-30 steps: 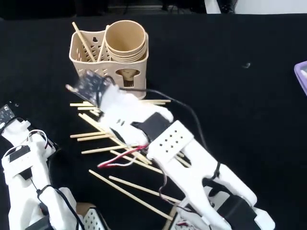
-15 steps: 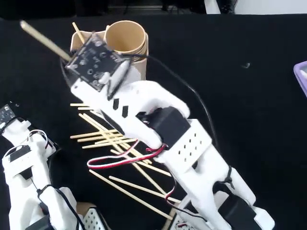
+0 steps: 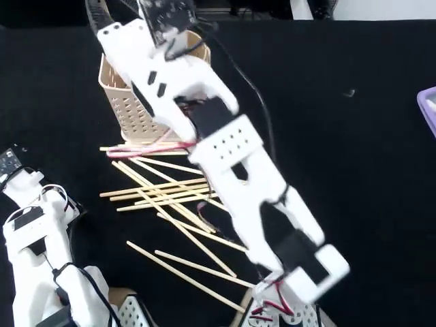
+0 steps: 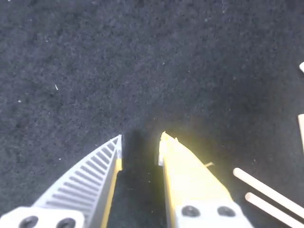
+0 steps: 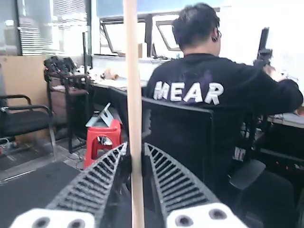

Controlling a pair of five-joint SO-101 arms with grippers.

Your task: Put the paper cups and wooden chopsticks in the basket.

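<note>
My right arm (image 3: 204,129) stretches across the table and stands raised over the beige basket (image 3: 126,109), hiding most of it and the paper cups inside. In the right wrist view my right gripper (image 5: 135,156) is shut on a wooden chopstick (image 5: 133,71) that stands straight up between the fingers, with the room behind it. Several more chopsticks (image 3: 163,191) lie scattered on the black table in front of the basket. My left gripper (image 4: 140,140) hangs open just above the bare cloth, nothing between its fingers, with two chopstick ends (image 4: 266,190) close beside it.
The left arm's white body (image 3: 34,238) sits at the near left corner. A purple object (image 3: 429,105) pokes in at the right edge. The black tabletop to the right of the arms is bare. A person sits at a desk in the room behind.
My right arm rose from the pile with a chopstick and swung up and back over the basket. The left arm stayed still.
</note>
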